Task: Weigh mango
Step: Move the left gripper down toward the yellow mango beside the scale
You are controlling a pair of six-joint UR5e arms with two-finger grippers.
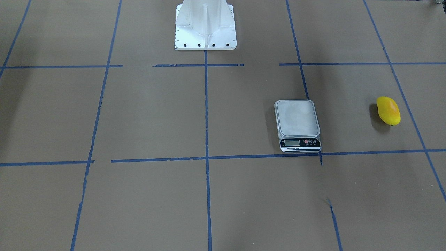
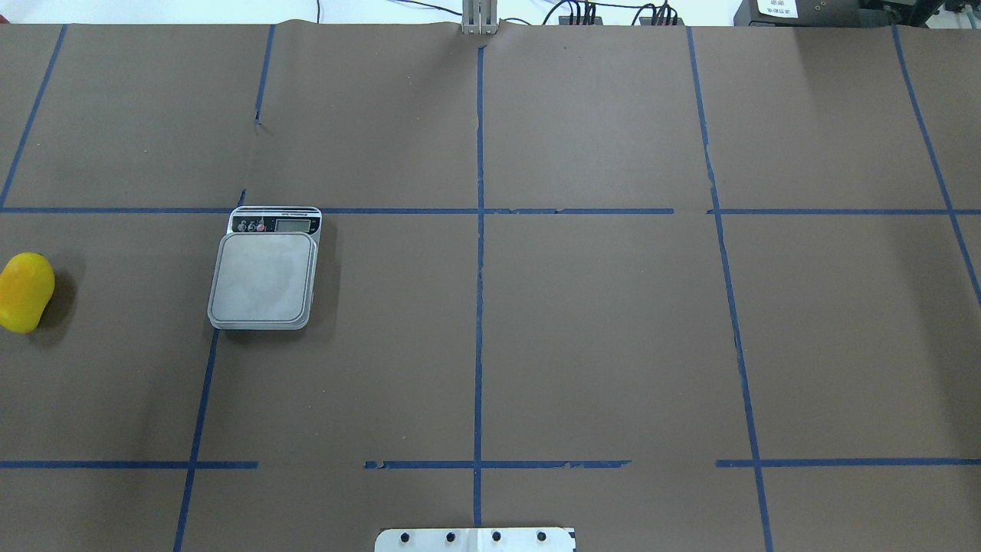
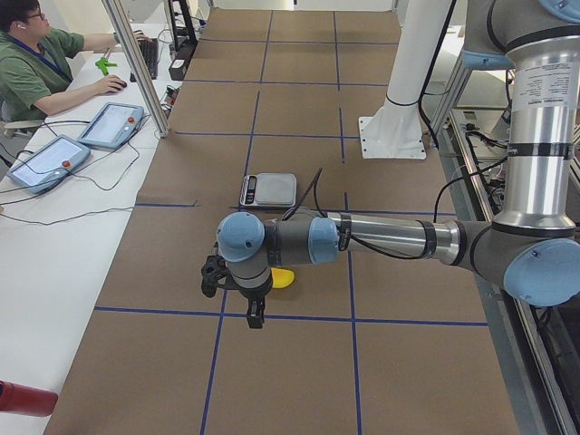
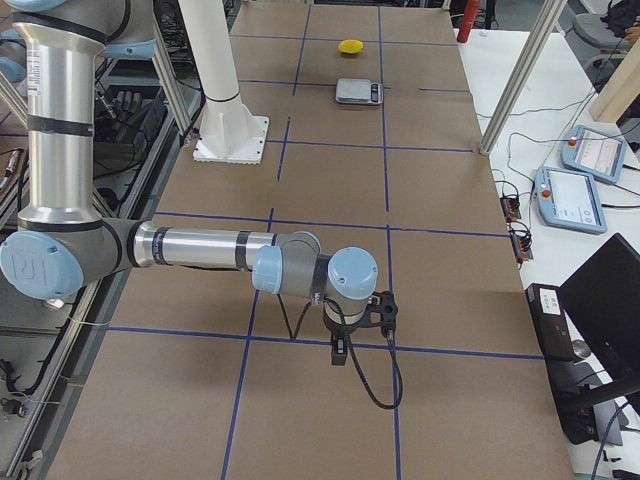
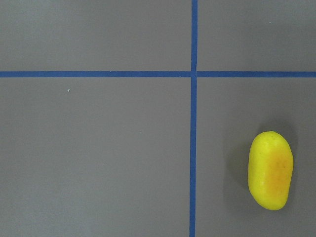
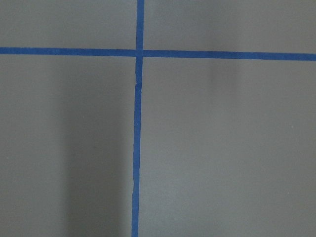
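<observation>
**Front-facing view:** Neither arm reaches into this view. Only the white robot base (image 1: 205, 26) shows, and the top edge cuts it off. The mango (image 1: 388, 110) lies on the brown table (image 1: 146, 115) on the robot's left side. It is well apart from the scale (image 1: 297, 118), with open paper between them. The scale's display end touches a blue tape line.

**Overhead view:** The left edge clips the mango (image 2: 25, 292). The scale (image 2: 264, 287) shows its whole grey platform, and the mango is not yet on it. Broad bare paper runs off to the right.

**Left-end view:** The near arm's wrist hides most of the mango (image 3: 284, 278), leaving only a yellow sliver. The left gripper (image 3: 256, 322) hangs pointing down just beside that sliver, on the camera's side of it. It is seen edge-on, so I cannot tell how far its jaws stand apart. The scale (image 3: 268, 189) sits further along the table. An operator (image 3: 36, 63) sits at a side desk.

**Right-end view:** The right gripper (image 4: 339, 358) hangs above a tape line at the near end of the table, and its spread is also unreadable. The mango (image 4: 350, 46) and the scale (image 4: 358, 91) are small at the far end, well apart from this gripper.

**Left wrist view:** The whole mango (image 5: 270, 170) lies at lower right with its orange blush facing up. Its long axis runs parallel to the tape line just beside it. The gripper's fingers fall outside the view.

**Right wrist view:** A tape cross lies on grey paper under soft shadows.
</observation>
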